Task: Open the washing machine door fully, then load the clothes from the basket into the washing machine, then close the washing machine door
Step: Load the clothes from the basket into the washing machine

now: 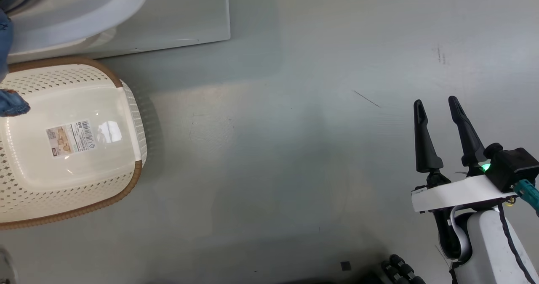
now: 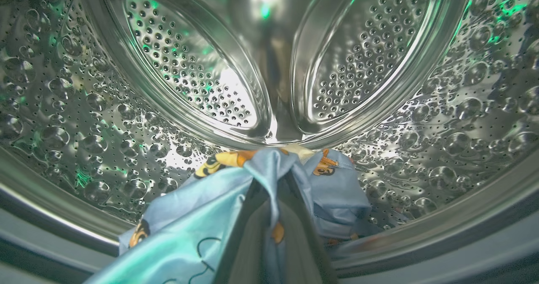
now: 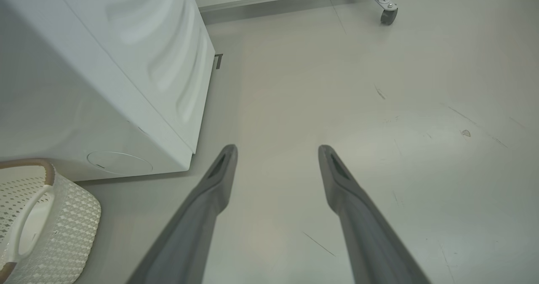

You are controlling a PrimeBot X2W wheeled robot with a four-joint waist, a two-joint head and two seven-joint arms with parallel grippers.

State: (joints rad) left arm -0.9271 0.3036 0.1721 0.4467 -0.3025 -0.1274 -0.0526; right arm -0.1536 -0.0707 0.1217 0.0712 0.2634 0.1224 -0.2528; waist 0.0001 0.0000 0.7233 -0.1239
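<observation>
My left gripper (image 2: 276, 170) is inside the dimpled steel drum (image 2: 84, 120) of the washing machine (image 1: 181, 14), shut on the clothes (image 2: 198, 221). They are a light blue garment with orange-brown cartoon animals, draped over both fingers, with a small cream piece (image 2: 301, 149) at the tips. The cream perforated basket (image 1: 130, 107) stands on the floor before the machine, its sticker (image 1: 71, 137) bare on the base. A bit of blue cloth (image 1: 12, 103) shows at its left edge. My right gripper (image 1: 435, 102) hangs open over bare floor, far right of the basket. I cannot make out the washing machine door.
A pale curved rim (image 1: 84, 10) juts from the machine's front above the basket. The machine's white side panel (image 3: 126, 65) and the basket's handle (image 3: 25, 216) lie left of my right gripper (image 3: 278, 149). A caster wheel (image 3: 387, 14) stands far off.
</observation>
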